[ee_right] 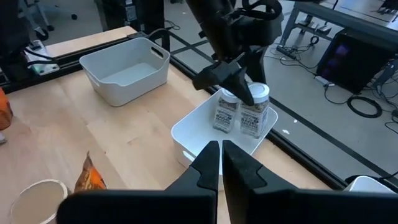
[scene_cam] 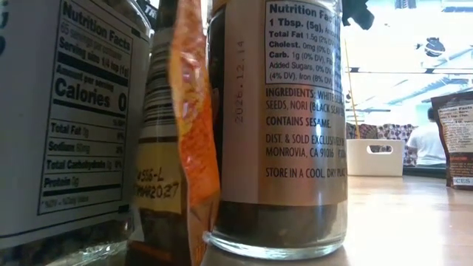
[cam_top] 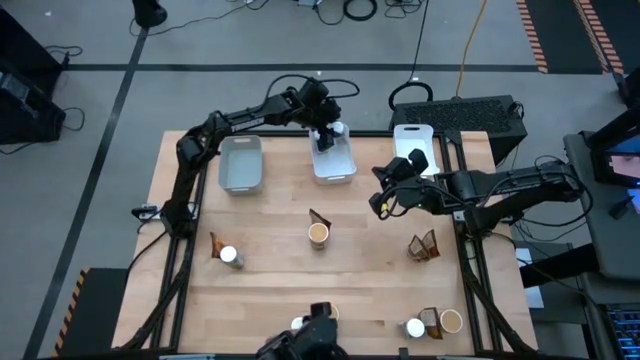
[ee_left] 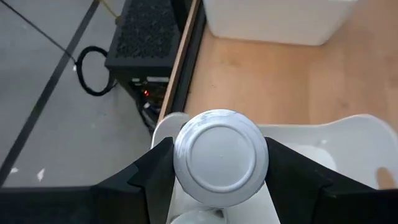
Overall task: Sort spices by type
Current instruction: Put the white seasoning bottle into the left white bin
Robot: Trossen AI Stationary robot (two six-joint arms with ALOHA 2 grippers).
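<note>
My left gripper [cam_top: 326, 135] reaches over the middle white tray [cam_top: 335, 168] at the table's far edge and is shut on a white-capped jar [ee_right: 255, 112]. A second jar [ee_right: 226, 113] stands in that tray beside it. My right gripper [cam_top: 383, 203] hovers shut over the bare table, right of the tray, touching nothing. Loose spices lie on the table: a tan-topped tub [cam_top: 318, 234] with a dark pouch [cam_top: 318, 217], a pouch and jar [cam_top: 230, 256] at the left, pouches [cam_top: 425, 245] at the right, and a jar, pouch and tub [cam_top: 451, 321] near the front. My left gripper pinches the jar between its two fingers at the white cap [ee_left: 221, 155], one finger [ee_left: 155, 171] on each side. The fingers come from above, slanting down. The jar hangs upright with its lower part inside the white tray; whether its bottom rests on the tray floor I cannot tell.
A grey tray [cam_top: 240, 163] stands left of the white one, and another white tray [cam_top: 412, 138] sits right of it, partly under my right arm. Two jars with a pouch [scene_cam: 185, 133] between them stand close before the low camera. Bare wood lies mid-table.
</note>
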